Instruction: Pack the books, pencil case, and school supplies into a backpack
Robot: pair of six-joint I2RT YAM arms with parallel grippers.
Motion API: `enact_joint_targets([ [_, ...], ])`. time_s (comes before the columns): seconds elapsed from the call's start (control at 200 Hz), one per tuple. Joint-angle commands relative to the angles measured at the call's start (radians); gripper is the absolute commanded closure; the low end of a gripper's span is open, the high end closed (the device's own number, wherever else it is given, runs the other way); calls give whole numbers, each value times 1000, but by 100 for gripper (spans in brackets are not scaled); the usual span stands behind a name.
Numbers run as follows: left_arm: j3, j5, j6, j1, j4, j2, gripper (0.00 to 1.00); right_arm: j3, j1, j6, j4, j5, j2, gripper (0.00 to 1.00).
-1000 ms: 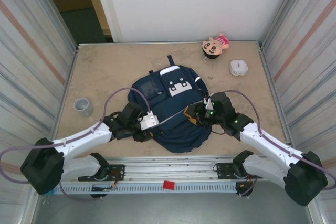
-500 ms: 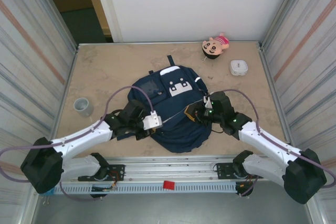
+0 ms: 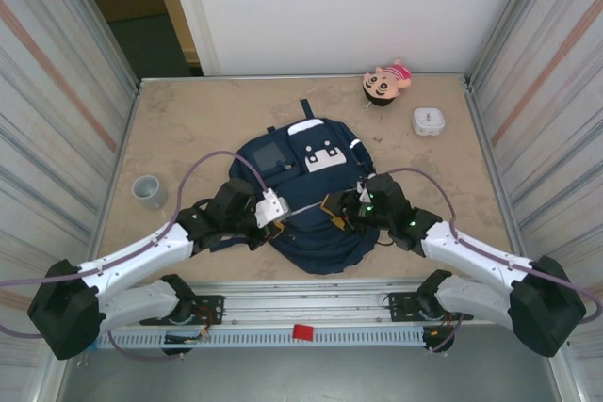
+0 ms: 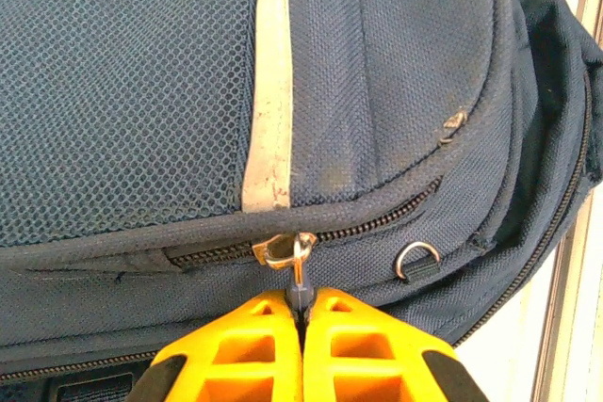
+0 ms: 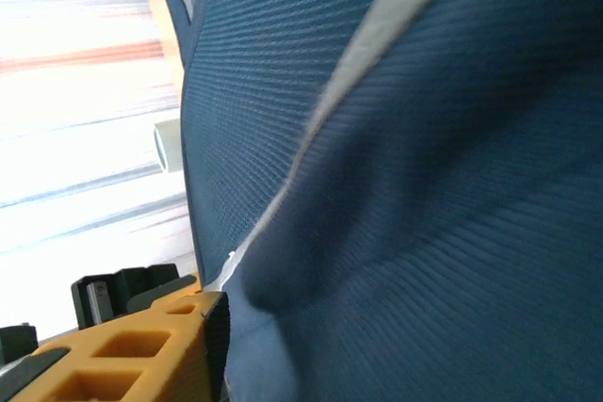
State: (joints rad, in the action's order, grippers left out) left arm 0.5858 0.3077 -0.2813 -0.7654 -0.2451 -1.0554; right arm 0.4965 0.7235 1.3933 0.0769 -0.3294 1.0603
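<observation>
**Top external view.** The backpack [image 3: 311, 233] lies flat in the middle of the tabletop [image 3: 188, 129], between the two arms, its top toward the far wall. Over the last second the left pincer [image 3: 275, 223] has moved slightly inward along the bag's left flank. The right pincer [image 3: 334, 208] has shifted leftward, further over the bag's front. A pink plush doll [image 3: 386, 82] and a white box [image 3: 428, 120] sit at the far right, well apart from the bag. A grey roll [image 3: 149, 191] stands at the left. From this height we cannot tell how either pincer's jaws stand.

**Left wrist view.** This view supplies what the overhead lacks. The left pincer was spread a second ago. Its yellow fingers [image 4: 236, 345] are now pressed together on the zip pull [image 4: 300, 272], which hangs from the slider [image 4: 278, 249] below the pale stripe [image 4: 268, 91]. The teeth to the right of the slider are meshed. We judge that the grip is made and that a draw along the zip comes next. The pull is thin and could slip free.

**Right wrist view.** Navy fabric lies close against the lens, with one yellow finger [image 5: 122, 355] at the lower left beside it. The right pincer is still partly spread and closing, not yet pinching fabric. If it is meant to brace the bag, that hold is not yet made.
</observation>
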Motion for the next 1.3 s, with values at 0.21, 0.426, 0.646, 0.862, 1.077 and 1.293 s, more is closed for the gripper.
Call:
enact_joint_targets([
  [0.21,25,65,51,-37,26,-5,100,33,63,68,241,88,129,100],
  [0.426,30,147,88,-54,14,19,100,101,54,49,290,101,176,100],
  [0.646,49,115,142,-79,20,37,100,142,22,29,291,67,205,100],
  [0.862,93,40,206,-129,149,-27,92,163,48,31,293,43,229,100],
  [1.077,124,23,135,-167,132,-38,65,201,-15,-71,156,-128,236,100],
  [1.293,137,-99,-135,-167,-9,70,30,309,-128,-332,-133,-343,238,100],
])
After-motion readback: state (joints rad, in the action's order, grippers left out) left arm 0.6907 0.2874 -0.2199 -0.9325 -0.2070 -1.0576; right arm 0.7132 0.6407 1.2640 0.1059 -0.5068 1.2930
